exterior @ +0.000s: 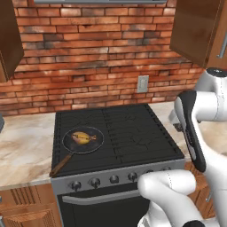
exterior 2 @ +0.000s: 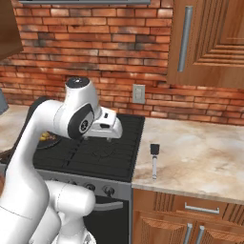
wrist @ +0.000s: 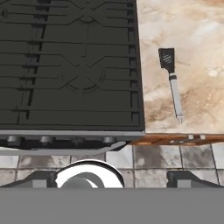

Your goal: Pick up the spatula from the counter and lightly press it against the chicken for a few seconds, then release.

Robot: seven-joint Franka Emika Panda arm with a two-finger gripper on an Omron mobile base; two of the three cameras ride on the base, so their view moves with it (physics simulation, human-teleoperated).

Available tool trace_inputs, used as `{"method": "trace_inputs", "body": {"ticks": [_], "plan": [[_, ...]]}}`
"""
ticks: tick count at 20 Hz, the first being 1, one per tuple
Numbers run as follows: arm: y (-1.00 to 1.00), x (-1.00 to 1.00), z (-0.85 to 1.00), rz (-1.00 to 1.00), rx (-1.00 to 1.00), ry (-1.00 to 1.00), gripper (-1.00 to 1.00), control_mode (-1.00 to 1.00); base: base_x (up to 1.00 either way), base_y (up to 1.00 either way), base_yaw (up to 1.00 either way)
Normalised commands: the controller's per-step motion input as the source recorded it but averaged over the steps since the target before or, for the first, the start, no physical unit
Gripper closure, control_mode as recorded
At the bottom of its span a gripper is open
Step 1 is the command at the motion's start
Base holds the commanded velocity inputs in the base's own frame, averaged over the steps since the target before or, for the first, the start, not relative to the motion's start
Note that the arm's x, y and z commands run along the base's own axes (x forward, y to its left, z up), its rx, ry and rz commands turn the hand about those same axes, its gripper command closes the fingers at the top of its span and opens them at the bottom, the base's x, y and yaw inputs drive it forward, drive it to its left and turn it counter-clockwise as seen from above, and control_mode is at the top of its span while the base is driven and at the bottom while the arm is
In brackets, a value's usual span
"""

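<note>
The spatula (wrist: 172,83), black head and grey handle, lies flat on the beige counter (wrist: 197,26) just right of the stove; it is also in the right base view (exterior 2: 154,162). Its head points toward the wall. A golden piece of chicken (exterior: 83,137) rests in a dark frying pan (exterior: 71,142) on the stove's front left burner. My gripper (wrist: 111,178) hangs high over the right part of the stove (wrist: 70,65), left of the spatula and far from the pan. Its jaws stand wide open with nothing between them. The hand (exterior 2: 106,137) sits above the right burners.
The pan's wooden handle (exterior: 60,165) sticks out past the stove's front left edge. Knobs (exterior: 114,178) line the stove front. A brick wall with an outlet (exterior 2: 138,93) stands behind, and wooden cabinets (exterior 2: 209,38) hang above the right counter.
</note>
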Motion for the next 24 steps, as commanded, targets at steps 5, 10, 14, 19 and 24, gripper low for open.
{"method": "trace_inputs", "body": {"ticks": [5, 10, 14, 19, 24], "plan": [[-0.31, 0.01, -0.23, 0.00, -0.03, 0.00, -1.00, -1.00, 0.00, 0.00, 0.00], [-0.38, 0.09, -0.19, 0.01, -0.01, 0.00, -1.00, -1.00, 0.00, 0.00, 0.00], [-0.25, 0.20, -0.07, 0.01, 0.00, 0.00, -1.00, -1.00, 0.00, 0.00, 0.00], [-0.29, 0.20, -0.06, 0.00, 0.00, 0.00, -1.00, -1.00, 0.00, 0.00, 0.00], [-0.32, 0.10, -0.20, 0.00, 0.00, 0.01, -1.00, -1.00, 0.00, 0.00, 0.00]]}}
